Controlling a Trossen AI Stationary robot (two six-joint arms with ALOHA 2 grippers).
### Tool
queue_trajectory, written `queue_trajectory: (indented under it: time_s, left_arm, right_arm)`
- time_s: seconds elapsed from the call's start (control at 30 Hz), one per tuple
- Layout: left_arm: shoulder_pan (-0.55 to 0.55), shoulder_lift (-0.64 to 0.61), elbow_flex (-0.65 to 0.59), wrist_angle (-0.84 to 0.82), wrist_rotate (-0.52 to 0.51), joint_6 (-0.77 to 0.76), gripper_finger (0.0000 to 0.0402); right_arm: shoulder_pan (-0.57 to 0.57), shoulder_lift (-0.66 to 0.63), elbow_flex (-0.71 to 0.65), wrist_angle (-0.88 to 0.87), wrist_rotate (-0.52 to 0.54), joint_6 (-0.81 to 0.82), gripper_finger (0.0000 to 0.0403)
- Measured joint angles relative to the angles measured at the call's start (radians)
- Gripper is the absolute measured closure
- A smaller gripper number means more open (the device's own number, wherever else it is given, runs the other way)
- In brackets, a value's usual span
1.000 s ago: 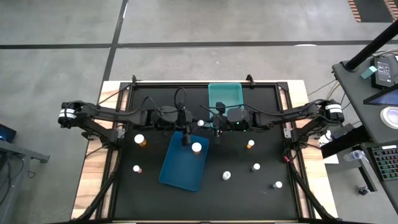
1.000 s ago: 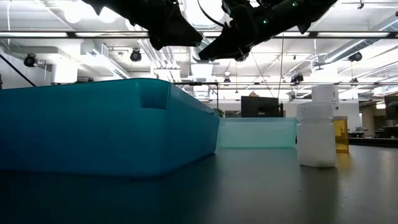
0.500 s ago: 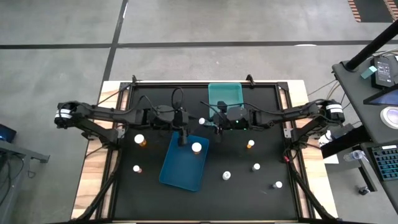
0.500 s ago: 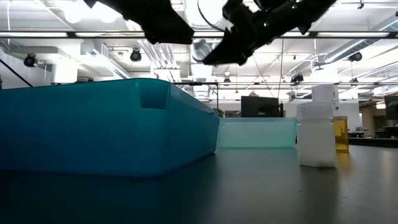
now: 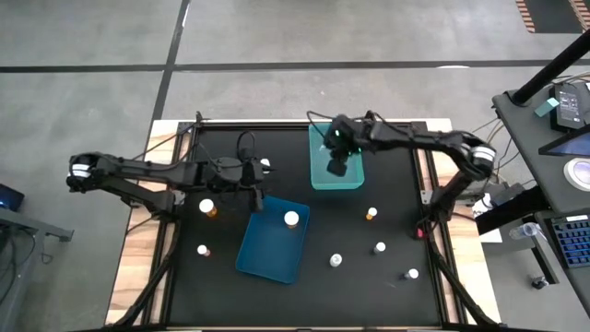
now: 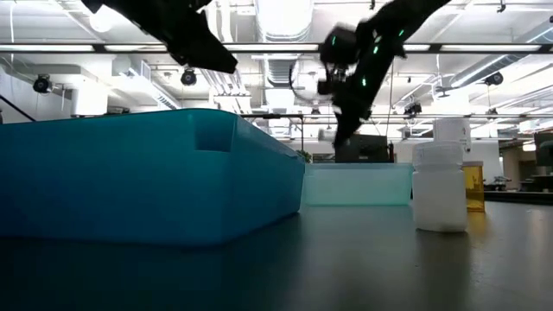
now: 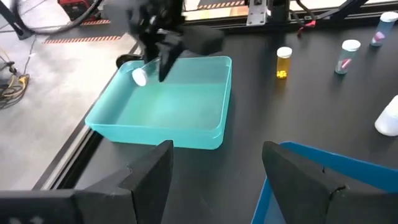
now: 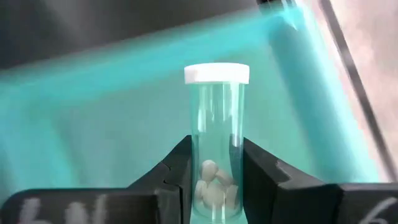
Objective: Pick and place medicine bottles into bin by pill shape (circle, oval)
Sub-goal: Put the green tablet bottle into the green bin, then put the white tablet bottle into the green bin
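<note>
Clear plastic with a white cap: that is the bottle (image 8: 216, 140) the right gripper (image 5: 338, 166) has pinched between its two fingers (image 8: 177, 177), which press against both sides of the body. Pale pills lie at the bottle's lower end, between the finger pads. The gripper hangs over the light teal tray (image 5: 350, 177) at the far side of the black table (image 5: 396, 175), and the tray's floor and wall fill the space just beyond the bottle. In the left wrist view the capped end (image 7: 139, 76) shows white below the dark gripper, above the tray's far left part.

Well off to that gripper's side, the left gripper (image 5: 255, 196) waits with its fingers (image 7: 151, 180) spread wide and nothing between them, just past the far corner of the darker blue tray (image 5: 263, 251). One white-capped bottle (image 5: 291, 219) stands inside that blue tray, close to the left gripper. An amber bottle (image 5: 207, 207) stands just on the left gripper's outer side, and another bottle (image 5: 202, 249) stands nearer the front edge.

Nearer the front of the table than the right gripper, four more bottles are spread apart: an amber one (image 5: 371, 214), then white-capped ones (image 5: 379, 247), (image 5: 336, 261) and (image 5: 411, 273).
</note>
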Motion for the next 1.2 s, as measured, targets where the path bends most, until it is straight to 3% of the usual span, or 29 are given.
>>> queue_trajectory:
  time_s: [0.23,0.6,0.87,1.1,1.2]
  left_arm:
    - [0.000,-0.026,-0.034,0.009,-0.023,0.000,0.0171]
    - [0.001,-0.027,-0.040,0.009,-0.033,0.023,0.0171]
    - [0.000,-0.027,-0.041,0.026,-0.032,0.024,0.0171]
    - [0.000,-0.027,-0.041,0.025,-0.030,0.023,0.0171]
    - [0.000,-0.027,-0.042,0.025,-0.030,0.022,0.0171]
  right_arm:
    - [-0.145,0.239,0.165,-0.070,-0.002,-0.195,0.0319]
    - [-0.191,0.453,0.433,-0.258,-0.001,-0.287,0.0291]
    - [-0.205,0.434,0.452,-0.262,0.000,-0.276,0.0255]
    - [-0.197,0.328,0.433,-0.292,-0.017,-0.173,0.0260]
    - [-0.181,0.254,0.397,-0.289,-0.092,-0.122,0.0268]
